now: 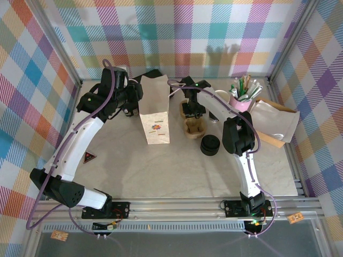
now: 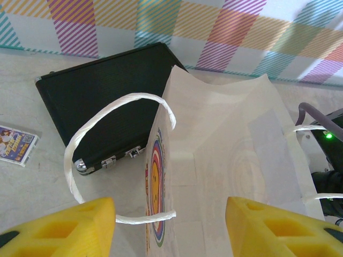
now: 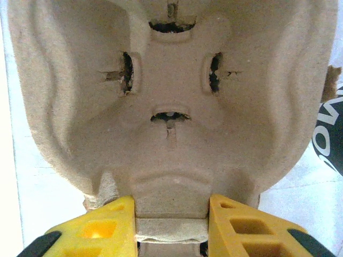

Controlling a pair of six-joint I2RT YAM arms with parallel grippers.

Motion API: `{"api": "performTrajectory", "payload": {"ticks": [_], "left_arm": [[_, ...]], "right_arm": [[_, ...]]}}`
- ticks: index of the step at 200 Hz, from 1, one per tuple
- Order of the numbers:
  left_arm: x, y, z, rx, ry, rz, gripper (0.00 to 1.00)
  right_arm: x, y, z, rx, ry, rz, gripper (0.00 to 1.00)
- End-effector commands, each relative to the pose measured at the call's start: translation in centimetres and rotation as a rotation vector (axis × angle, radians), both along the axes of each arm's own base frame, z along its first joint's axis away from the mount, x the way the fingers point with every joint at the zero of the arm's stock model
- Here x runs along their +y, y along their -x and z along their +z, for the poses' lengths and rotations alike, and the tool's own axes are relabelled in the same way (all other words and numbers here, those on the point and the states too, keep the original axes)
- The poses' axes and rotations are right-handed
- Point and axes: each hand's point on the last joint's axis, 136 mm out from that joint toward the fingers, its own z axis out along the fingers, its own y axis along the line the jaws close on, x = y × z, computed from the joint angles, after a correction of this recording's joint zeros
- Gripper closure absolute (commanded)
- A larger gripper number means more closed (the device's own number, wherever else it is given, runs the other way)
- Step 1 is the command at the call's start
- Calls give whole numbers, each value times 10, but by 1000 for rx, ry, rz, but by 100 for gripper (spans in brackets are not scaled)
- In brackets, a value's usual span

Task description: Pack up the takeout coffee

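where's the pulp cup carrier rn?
Top view, right of centre: pulp cup carrier lies beside the white paper bag, black lid stack just nearer; right gripper closing on its edge.

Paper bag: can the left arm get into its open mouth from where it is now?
Probably yes. The left gripper hangs open right beside the paper bag, whose mouth gapes upward; only its handle loops nearby.

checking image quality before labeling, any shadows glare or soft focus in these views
Top external: even light, sharp; the pink cup of sticks casts a soft shadow on the back wall. Left wrist: the paper bag is bright inside, the picture's top right nearly washed out. Right wrist: the cup carrier shows sharp texture, the left edge blown white.
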Motion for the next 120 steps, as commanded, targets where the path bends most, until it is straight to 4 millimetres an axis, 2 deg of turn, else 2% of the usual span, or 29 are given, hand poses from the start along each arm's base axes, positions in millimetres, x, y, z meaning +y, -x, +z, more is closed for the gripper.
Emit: {"api": "performTrajectory", "payload": {"ticks": [1,31,120], "left_arm": [[0,-1,17,-44,18,-12,43],[-1,-2,18,-45,20,-13,43],[-1,0,17,-43,24,-13,43]], "right_arm": [[-4,-1,11,-4,4,-15,69],[-4,-2,19,-21,0,-12,74],[-5,4,30,-20,-13,-21,74]]}}
